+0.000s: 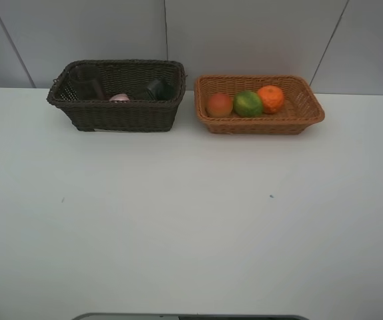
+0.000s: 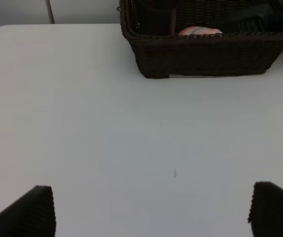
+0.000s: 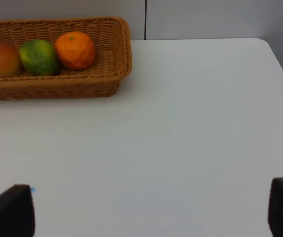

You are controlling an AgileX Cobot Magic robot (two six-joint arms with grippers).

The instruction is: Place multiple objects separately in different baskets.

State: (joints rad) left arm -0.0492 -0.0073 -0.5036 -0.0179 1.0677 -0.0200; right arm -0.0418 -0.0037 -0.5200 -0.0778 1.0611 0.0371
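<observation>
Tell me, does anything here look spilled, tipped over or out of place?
Nothing stands out. Three fruits sit in the tan basket, bottles and a cup lie inside the dark basket, and nothing has spilled on the table.

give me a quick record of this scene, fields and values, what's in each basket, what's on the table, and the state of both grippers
dark basket: far left of the table; holds a pink bottle, a dark bottle and a cup, all half hidden by the rim
tan basket: far right, beside the dark one; holds three fruits in a row
fruits, left to right: red-yellow fruit, green fruit, orange
table: no loose items in view
left gripper: open, holding nothing
right gripper: open, holding nothing
sorting: looks done
</observation>
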